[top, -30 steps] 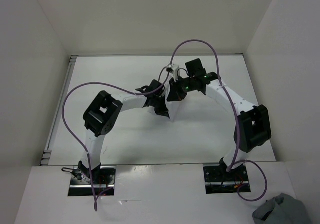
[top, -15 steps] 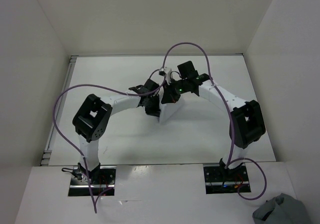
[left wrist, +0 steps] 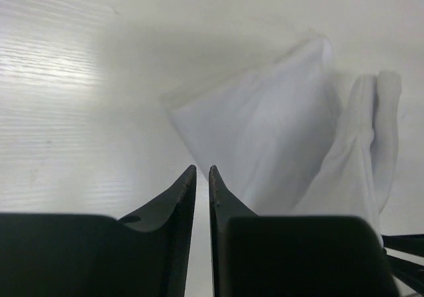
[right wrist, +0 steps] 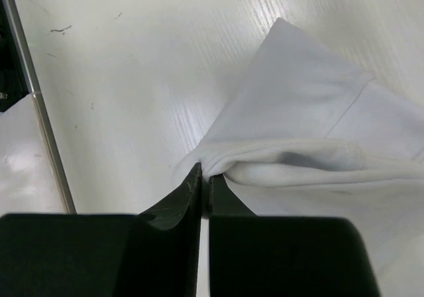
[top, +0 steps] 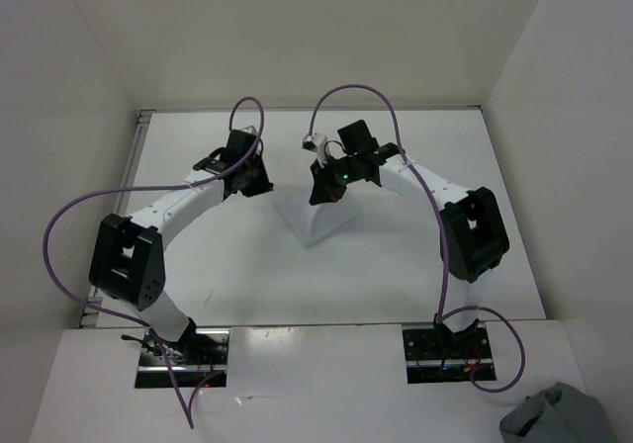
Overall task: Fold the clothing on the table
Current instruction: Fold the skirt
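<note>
The clothing [top: 318, 218] is a small white garment near the middle of the table [top: 415, 265], pulled up into a peak. My right gripper [top: 323, 190] is shut on its upper folded edge. In the right wrist view the fabric [right wrist: 298, 111] bunches right at that gripper's tips [right wrist: 205, 174]. My left gripper [top: 259, 178] hangs a little left of the garment and does not touch it. In the left wrist view its jaws [left wrist: 202, 171] stand slightly apart with only bare table between them, and the clothing [left wrist: 265, 138] lies just ahead to the right.
A grey-blue cloth bundle [top: 554, 418] lies off the table at the near right. White wall panels [top: 69, 117] enclose the table on three sides. A metal rail [top: 111, 235] runs along the left edge. Purple cables [top: 59, 255] loop over both arms.
My left gripper has let go of the clothing, opened a little and swung away to the left. The right gripper, still shut on the garment, has shifted left with it.
</note>
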You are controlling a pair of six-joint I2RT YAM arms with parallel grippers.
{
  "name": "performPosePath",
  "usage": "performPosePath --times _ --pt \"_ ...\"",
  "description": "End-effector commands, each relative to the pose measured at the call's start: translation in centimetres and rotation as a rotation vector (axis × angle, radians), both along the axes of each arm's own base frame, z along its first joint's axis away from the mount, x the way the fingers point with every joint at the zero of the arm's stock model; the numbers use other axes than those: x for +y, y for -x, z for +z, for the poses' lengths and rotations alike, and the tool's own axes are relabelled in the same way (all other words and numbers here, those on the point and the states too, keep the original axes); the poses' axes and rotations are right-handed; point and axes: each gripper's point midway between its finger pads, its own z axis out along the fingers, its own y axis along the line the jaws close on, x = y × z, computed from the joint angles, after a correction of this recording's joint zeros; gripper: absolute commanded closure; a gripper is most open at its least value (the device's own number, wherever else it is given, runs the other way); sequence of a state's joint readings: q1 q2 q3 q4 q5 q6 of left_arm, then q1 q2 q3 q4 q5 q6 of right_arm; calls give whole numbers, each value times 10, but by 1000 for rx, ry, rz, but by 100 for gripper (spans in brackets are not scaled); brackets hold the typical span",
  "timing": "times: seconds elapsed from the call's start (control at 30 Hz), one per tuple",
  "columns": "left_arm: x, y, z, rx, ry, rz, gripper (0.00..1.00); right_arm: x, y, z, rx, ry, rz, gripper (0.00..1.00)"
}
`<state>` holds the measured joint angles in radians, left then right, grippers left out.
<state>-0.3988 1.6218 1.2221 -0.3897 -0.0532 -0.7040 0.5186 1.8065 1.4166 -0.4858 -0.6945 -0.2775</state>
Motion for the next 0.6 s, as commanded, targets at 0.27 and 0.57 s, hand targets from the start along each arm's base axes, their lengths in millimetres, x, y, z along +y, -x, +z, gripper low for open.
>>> performPosePath --times 0.27,0.57 --pt "13 -5 -12 8 14 3 80 83 -34 -23 9 14 77 92" --pt "36 -2 5 -21 -8 39 79 67 -54 49 -137 -144 -25 0"
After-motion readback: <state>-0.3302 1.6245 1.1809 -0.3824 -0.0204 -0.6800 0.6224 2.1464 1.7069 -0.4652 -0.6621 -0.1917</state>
